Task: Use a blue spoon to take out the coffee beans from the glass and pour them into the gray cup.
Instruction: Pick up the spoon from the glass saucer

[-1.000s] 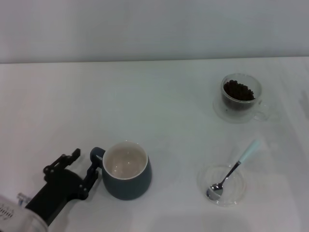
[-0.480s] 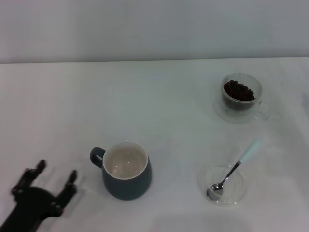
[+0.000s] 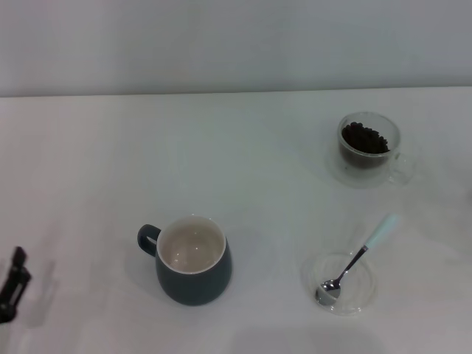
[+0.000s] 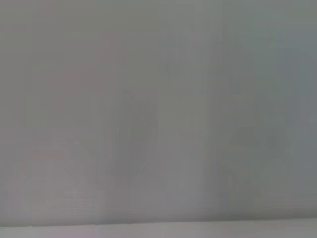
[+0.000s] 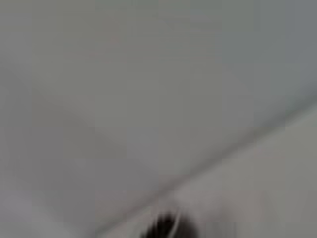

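Observation:
The blue spoon (image 3: 355,261) lies with its metal bowl in a flat clear glass dish (image 3: 310,278) at the front right, its pale blue handle pointing away over the rim. The glass (image 3: 391,168) with the coffee beans (image 3: 363,137) stands at the back right. The gray cup (image 3: 195,287) stands at the front, left of centre, with its handle to the left and nothing in its cream inside. Only a dark tip of my left gripper (image 3: 14,282) shows at the left edge, far from the cup. My right gripper is out of view.
All the objects stand on a white table (image 3: 221,162), with a pale wall behind it. The left wrist view shows only a plain pale surface. The right wrist view shows a pale surface and a blurred dark patch (image 5: 166,225) that I cannot identify.
My left gripper has drawn back from beside the gray cup's handle, to the left and toward the front, almost out of the head view. The cup, spoon and glass have not moved.

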Robot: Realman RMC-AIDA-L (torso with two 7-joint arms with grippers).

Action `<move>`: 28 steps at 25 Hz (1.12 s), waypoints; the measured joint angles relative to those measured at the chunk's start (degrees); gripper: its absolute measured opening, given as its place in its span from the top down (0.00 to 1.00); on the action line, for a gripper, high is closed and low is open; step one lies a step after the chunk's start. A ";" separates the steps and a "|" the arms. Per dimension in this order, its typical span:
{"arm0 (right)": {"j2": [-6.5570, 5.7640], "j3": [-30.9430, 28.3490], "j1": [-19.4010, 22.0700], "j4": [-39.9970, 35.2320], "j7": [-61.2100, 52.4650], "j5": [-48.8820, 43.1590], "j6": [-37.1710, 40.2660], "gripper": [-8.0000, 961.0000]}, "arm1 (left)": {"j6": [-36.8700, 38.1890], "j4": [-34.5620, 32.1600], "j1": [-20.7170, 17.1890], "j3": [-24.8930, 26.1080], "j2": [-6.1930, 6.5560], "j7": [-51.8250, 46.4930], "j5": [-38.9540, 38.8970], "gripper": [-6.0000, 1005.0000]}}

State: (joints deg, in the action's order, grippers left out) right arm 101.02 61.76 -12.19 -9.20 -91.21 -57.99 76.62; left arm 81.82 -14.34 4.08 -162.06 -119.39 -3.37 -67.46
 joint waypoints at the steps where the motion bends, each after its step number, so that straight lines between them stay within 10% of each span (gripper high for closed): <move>1: -0.09 0.58 -0.34 0.36 -0.99 -1.54 0.08 0.21 | 0.01 0.25 0.22 0.00 0.01 -0.45 -1.16 0.22; 14: 7.60 2.36 -5.50 0.25 -1.24 -13.02 -2.96 0.21 | 0.12 1.14 3.32 -0.01 0.06 -1.01 -2.59 0.23; 28: 10.37 2.40 -7.48 -0.56 -1.19 -13.12 -6.85 0.21 | 0.13 1.26 3.40 0.00 0.03 -1.02 -2.77 0.23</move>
State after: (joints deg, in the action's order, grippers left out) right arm 111.39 64.16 -19.67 -9.76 -92.40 -71.11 69.77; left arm 81.95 -13.08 7.48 -162.07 -119.36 -4.40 -70.22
